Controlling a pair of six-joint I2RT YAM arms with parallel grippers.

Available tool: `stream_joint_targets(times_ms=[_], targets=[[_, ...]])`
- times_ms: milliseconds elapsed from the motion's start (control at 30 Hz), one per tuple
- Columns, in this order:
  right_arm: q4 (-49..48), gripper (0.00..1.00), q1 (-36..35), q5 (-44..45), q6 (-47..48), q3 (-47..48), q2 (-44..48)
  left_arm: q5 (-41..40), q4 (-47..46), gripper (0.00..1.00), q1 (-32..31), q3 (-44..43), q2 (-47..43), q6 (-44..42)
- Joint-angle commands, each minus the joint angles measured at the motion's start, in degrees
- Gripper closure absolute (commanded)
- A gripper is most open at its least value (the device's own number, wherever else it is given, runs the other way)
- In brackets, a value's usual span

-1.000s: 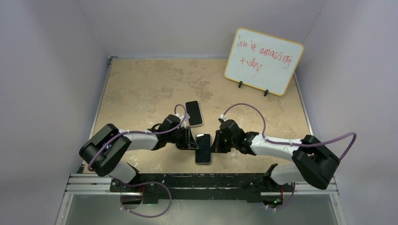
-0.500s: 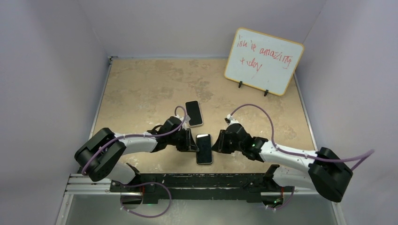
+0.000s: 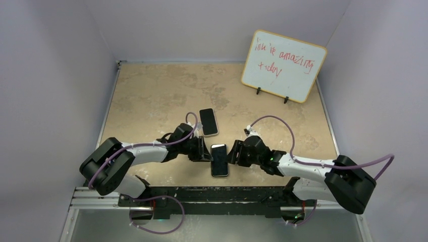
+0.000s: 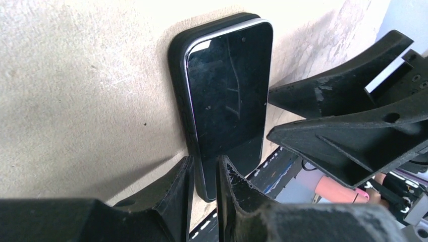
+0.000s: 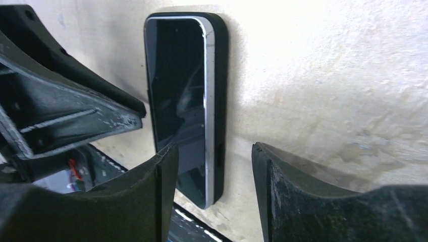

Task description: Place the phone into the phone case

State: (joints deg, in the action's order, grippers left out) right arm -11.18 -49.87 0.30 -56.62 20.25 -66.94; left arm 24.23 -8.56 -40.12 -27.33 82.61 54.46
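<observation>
A: What's changed over the last second?

B: Right arm. Its gripper [image 5: 214,147] has opened beside the phone [image 3: 219,160]. Fingers are spread wide and hold nothing. The phone's long edge sits just ahead, between the tips.

A: Left gripper [image 4: 204,164]?

B: Barely moved. Fingers are pressed almost together, only a thin slit, with the tips at the phone's opposite edge. Whether they nip the case [image 4: 176,55] rim or just lean on it, can't tell.

A: And the phone itself?

B: Flat, screen up, between the two grippers, hardly shifted. Black case rim shows round the edges I can see.

A: So seated?

B: Mostly in, by my reading. With both tools at the sides, I'd guess a final press or squaring-up. The near corners are hidden, so unconfirmed.
</observation>
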Motion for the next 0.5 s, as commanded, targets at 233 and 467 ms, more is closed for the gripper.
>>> stream_joint_targets(times_ms=[233, 467], targets=[[-10.8, 0.36, -0.2, -4.7, -3.6, 0.2, -7.5, 3.9, -5.7, 0.78, 0.2, -0.3, 3.5, 0.7], [-23.0, 0.33, -0.2, -10.2, -6.8, -1.1, -9.5, 4.6, -6.9, 0.92, 0.2, 0.6, 3.6, 0.6]])
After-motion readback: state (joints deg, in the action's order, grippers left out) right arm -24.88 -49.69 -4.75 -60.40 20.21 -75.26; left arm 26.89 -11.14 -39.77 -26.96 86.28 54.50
